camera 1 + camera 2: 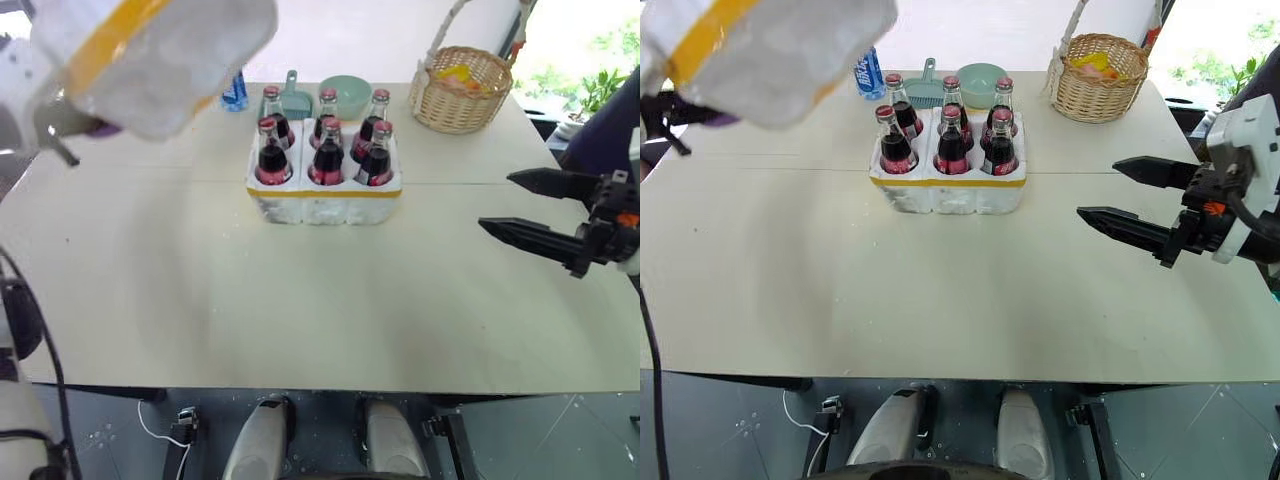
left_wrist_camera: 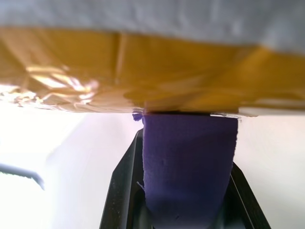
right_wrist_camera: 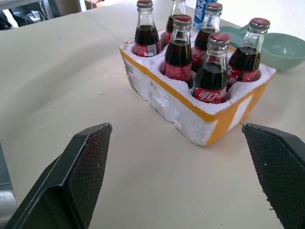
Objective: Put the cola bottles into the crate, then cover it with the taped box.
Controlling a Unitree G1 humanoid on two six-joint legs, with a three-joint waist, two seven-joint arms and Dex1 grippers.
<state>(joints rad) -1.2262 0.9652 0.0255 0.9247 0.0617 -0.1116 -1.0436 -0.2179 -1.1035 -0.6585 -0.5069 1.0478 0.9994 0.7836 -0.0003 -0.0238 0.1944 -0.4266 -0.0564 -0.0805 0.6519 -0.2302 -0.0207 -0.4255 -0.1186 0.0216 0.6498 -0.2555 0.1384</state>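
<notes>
At the upper left of the head views, the left gripper [image 2: 183, 157] is seen clamped tight on the yellow-taped edge of the taped box [image 1: 150, 55], which is held up in the air, tilted, above the far left part of the table [image 1: 300, 300] and clear of its surface; in the left wrist view a purple-wrapped finger [image 2: 188, 167] is pressed against the wide yellow tape band [image 2: 119, 71] of that box. On the right, the right gripper [image 1: 530, 205] is held above the table's right side with its two black fingers spread wide and nothing between them, pointed toward the middle of the table. Between the two arms, toward the far side of the table, the crate [image 1: 325, 195] is set flat, with a yellow tape band around its side, and all six cola bottles [image 1: 327, 150] are seen standing upright in its holes, in two rows of three, red labels showing. Just behind the crate a green bowl [image 1: 350, 92] and a teal scoop [image 1: 294, 98] are laid, with a blue-labelled water bottle [image 1: 236, 90] near them, partly hidden by the raised box. At the far right corner a wicker basket [image 1: 462, 90] with a handle is placed, something yellow inside it.
</notes>
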